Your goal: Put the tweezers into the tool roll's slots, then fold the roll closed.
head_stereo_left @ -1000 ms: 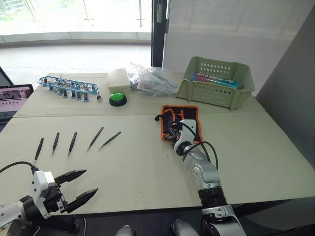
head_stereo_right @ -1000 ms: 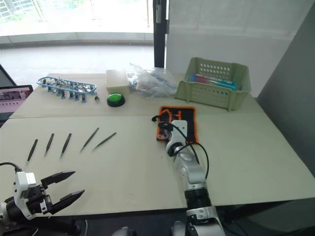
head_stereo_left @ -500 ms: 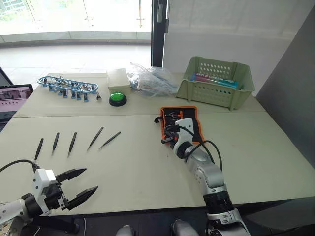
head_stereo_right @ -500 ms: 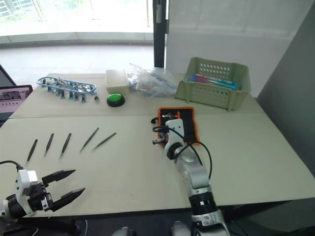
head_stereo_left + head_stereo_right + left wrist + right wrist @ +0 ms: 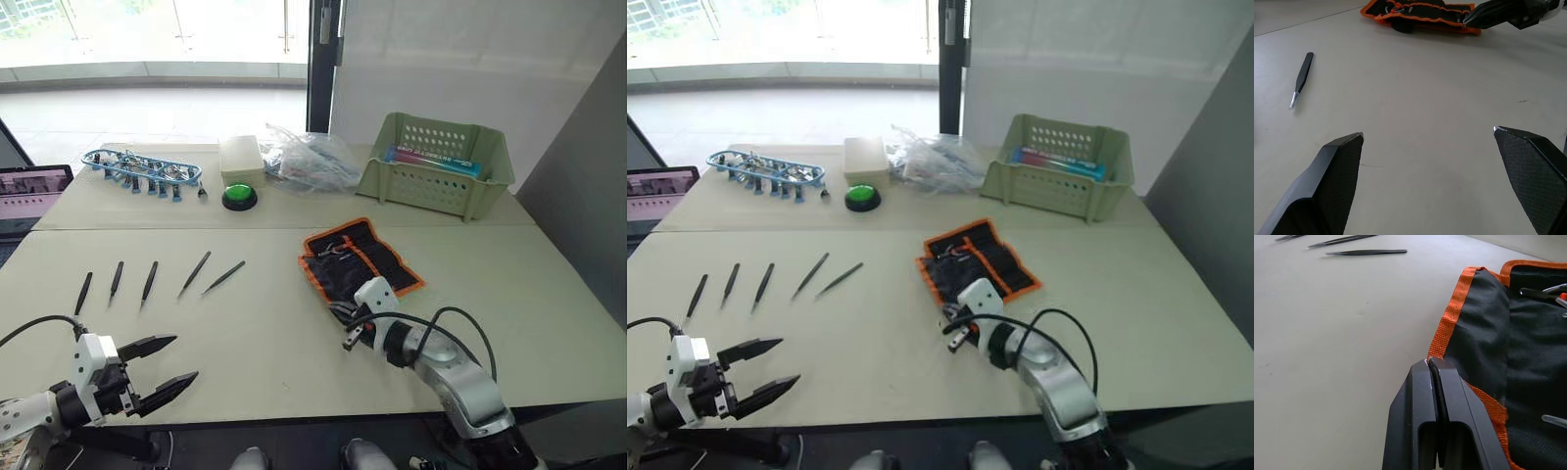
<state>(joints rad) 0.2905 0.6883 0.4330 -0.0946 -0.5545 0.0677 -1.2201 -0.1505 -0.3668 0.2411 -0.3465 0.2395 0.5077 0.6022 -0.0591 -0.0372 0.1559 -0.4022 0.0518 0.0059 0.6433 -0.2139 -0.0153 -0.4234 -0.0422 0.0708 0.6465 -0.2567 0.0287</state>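
Several dark tweezers (image 5: pixel 149 281) lie in a row on the left of the table; one tweezers (image 5: pixel 1301 78) also shows in the left wrist view. The tool roll (image 5: pixel 364 253), black with orange edging, lies spread open and turned at an angle in the middle. My right gripper (image 5: pixel 1429 361) is at the roll's near corner, fingers pressed together on the orange edge (image 5: pixel 1448 323). My left gripper (image 5: pixel 186 357) hovers open near the table's front left edge, nothing between its fingers (image 5: pixel 1342 161), well short of the tweezers.
A green basket (image 5: pixel 436 166) stands at the back right. A plastic bag (image 5: pixel 309 162), a beige box (image 5: pixel 240 157), a green button (image 5: pixel 236 196) and a blue rack of clips (image 5: pixel 142 168) line the back. A laptop (image 5: pixel 34 191) sits far left.
The tool roll has been turned and pulled nearer. My right gripper has drawn back toward the front edge with the roll's corner. The left gripper has barely moved.
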